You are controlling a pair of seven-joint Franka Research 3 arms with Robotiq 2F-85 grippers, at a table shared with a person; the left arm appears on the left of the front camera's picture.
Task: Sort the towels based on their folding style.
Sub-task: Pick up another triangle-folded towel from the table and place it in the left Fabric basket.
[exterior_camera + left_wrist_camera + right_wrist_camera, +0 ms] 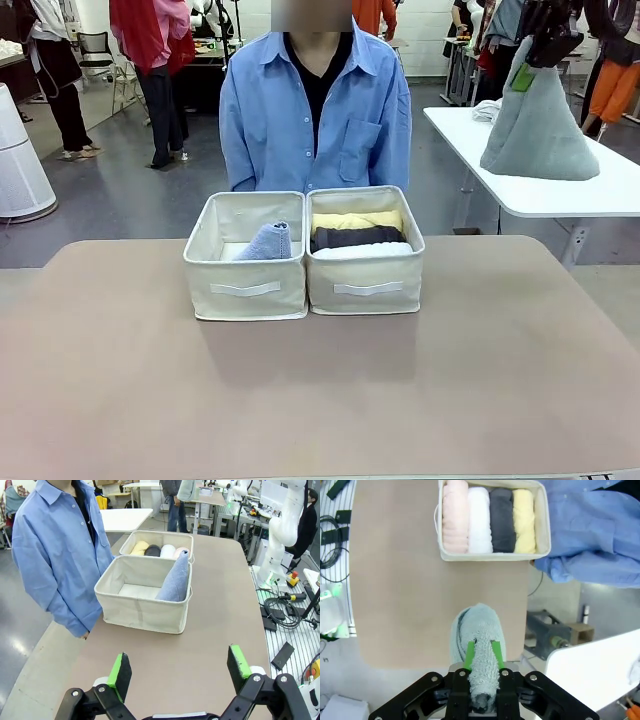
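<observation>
High at the right, my right gripper [535, 62] is shut on the tip of a grey-green cone towel [540, 125], which hangs well above the table. In the right wrist view that cone towel [479, 630] sits between the green pads of the gripper [482, 652]. The left beige box [245, 285] holds a grey-blue cone towel [268, 243] leaning against its right wall. Yellow, dark grey and white rolls [358, 238] lie in the right box [365, 285]; a pink roll [455, 517] lies beside them. My left gripper [179, 666] is open above bare tabletop, short of the boxes.
A person in a blue shirt [315, 110] stands at the far edge, right behind the boxes. A white table [560, 195] stands at the back right. The brown tabletop [320, 400] in front of the boxes is bare. Cables [285, 612] lie beside the table.
</observation>
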